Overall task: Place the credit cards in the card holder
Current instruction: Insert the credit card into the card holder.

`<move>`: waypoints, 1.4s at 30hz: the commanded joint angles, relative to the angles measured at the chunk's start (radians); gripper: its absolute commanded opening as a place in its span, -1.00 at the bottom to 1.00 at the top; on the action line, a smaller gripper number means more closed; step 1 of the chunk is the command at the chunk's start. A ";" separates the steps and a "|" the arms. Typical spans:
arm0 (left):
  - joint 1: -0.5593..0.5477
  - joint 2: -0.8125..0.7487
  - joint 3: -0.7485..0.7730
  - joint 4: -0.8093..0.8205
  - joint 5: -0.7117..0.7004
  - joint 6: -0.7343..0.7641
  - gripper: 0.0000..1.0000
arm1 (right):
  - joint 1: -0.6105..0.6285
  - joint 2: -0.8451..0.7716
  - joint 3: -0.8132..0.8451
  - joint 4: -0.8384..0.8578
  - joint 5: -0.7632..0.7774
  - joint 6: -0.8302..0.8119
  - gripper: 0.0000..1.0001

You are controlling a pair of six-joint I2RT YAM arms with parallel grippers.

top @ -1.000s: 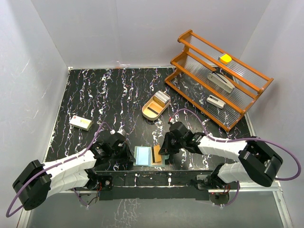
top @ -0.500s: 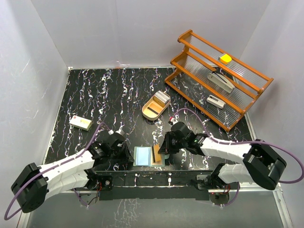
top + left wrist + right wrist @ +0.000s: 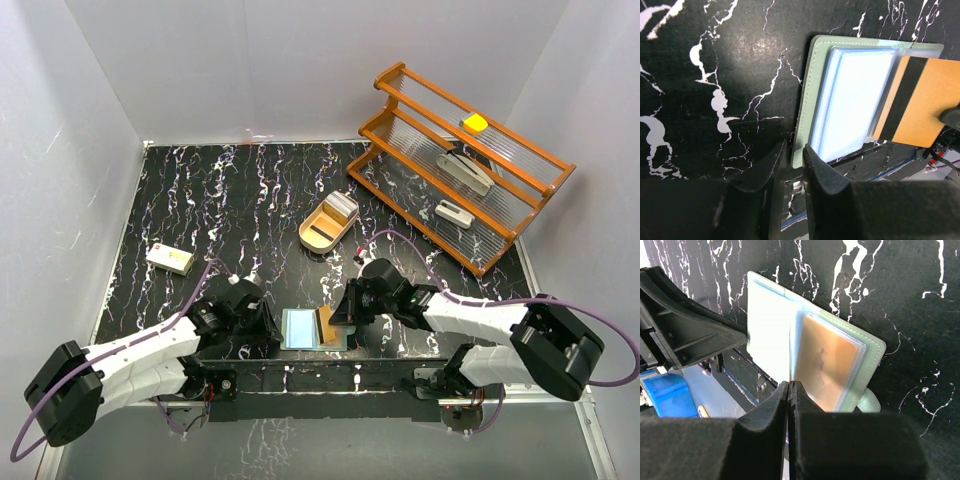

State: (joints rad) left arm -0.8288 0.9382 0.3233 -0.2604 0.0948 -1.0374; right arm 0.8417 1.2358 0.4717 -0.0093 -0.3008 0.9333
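One black, white-veined counter (image 3: 200, 200) carries everything, with a wooden rack (image 3: 460, 170) set at its far right and an oval tray (image 3: 318, 236) near the middle, in which pale credit cards (image 3: 343, 206) are stacked. At the near edge, between the two arms, the card holder (image 3: 298, 328) is laid open and flat, pockets up. Its spread runs left to right and its spine near to far, presumably so that both arms can reach it. An orange card (image 3: 920, 100) lies over its right half. Its striped edge lies uncovered above a clear sleeve, and its long axis appears to run roughly near to far, slightly askew to the spine. The right gripper (image 3: 789, 385) is closed tight at that card's edge, most likely to feed it into the pocket. Whether the thin edge is actually pinched cannot be told. The left gripper (image 3: 794, 150) is parted only narrowly, with the holder's near left corner between its fingers. It is placed at the holder's left corner, seemingly to steady the holder.
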 commanded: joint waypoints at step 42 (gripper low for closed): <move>-0.005 -0.079 -0.103 0.080 0.075 -0.090 -0.84 | -0.001 0.104 -0.067 0.237 0.026 0.055 -1.00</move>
State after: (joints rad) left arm -0.8288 0.8742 0.2401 -0.1715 0.1436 -1.1126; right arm 0.8413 1.3602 0.3962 0.1898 -0.3111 0.9791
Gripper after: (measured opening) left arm 0.077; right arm 0.008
